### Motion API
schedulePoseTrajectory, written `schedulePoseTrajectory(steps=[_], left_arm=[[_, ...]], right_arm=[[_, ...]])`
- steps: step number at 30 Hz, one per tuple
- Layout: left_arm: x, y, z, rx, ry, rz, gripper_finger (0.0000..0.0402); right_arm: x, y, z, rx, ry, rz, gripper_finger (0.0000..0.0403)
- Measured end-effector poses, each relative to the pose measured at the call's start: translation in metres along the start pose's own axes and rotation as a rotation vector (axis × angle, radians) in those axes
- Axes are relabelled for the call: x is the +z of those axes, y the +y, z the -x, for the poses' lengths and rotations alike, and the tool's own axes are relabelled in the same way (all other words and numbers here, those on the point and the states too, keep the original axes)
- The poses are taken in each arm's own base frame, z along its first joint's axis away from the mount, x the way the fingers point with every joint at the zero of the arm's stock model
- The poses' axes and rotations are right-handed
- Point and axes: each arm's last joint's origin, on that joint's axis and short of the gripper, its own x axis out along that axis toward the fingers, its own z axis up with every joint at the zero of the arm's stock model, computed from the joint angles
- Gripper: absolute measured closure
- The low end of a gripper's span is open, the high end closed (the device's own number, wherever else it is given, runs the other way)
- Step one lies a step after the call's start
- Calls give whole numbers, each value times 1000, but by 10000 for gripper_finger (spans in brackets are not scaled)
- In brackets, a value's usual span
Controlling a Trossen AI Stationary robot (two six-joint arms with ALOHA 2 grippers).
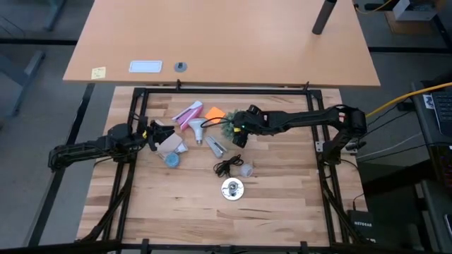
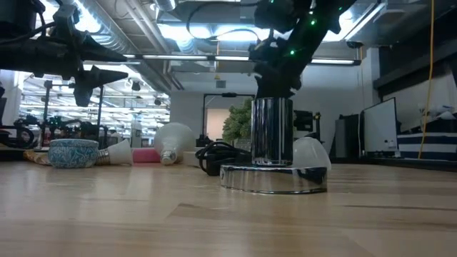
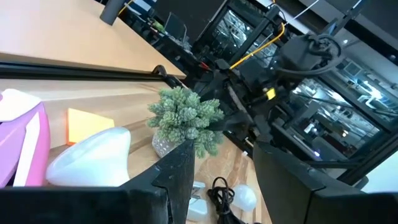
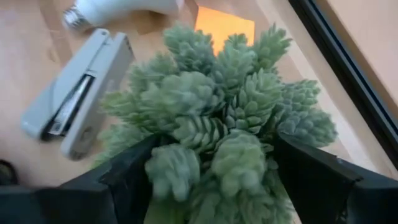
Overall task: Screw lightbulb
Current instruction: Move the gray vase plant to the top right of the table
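Note:
The white lightbulb [image 1: 196, 128] lies on its side on the table, silver base toward the near edge; it also shows in the left wrist view [image 3: 93, 155]. The shiny metal socket [image 1: 232, 188] stands near the middle front with its black cord [image 1: 227, 166]. My right gripper [image 1: 237, 131] is open around the green plant ball [image 4: 217, 124], one finger on each side. My left gripper [image 1: 154, 134] is open and empty, raised above the table left of the bulb [image 2: 100, 75]. My right gripper has the plant's foliage [image 4: 186, 162] between its two fingers [image 4: 311, 177], coming from the table's right side. I cannot tell whether the fingers touch the leaves. The plant's white pot [image 3: 163, 144] seems to stand on the table.
A grey stapler [image 1: 215, 147] lies beside the bulb's base. A pink item [image 1: 187, 115] and an orange note [image 1: 215, 113] lie toward the far edge. A blue bowl [image 1: 171, 160] and a small second bulb [image 1: 246, 169] lie nearer the front. A black frame [image 1: 226, 90] borders the work area.

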Motion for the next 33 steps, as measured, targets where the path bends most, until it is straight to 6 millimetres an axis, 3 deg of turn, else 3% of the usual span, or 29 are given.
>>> schedulePoseTrajectory(steps=[5, 14, 18, 23, 26, 33], left_arm=[[0, 0, 0, 0, 0, 0, 247], [0, 0, 0, 0, 0, 0, 247], [0, 0, 0, 0, 0, 0, 247], [0, 0, 0, 0, 0, 0, 247], [0, 0, 0, 0, 0, 0, 247], [0, 0, 0, 0, 0, 0, 247]], right_arm=[[-1, 0, -5, -31, 2, 3, 176], [2, -4, -3, -141, -14, 93, 372], [11, -7, 2, -241, -25, 152, 367], [18, -28, 9, -385, 44, 152, 352], [19, -47, 6, -450, 86, 158, 372], [10, -105, -6, -511, 200, 77, 370]])
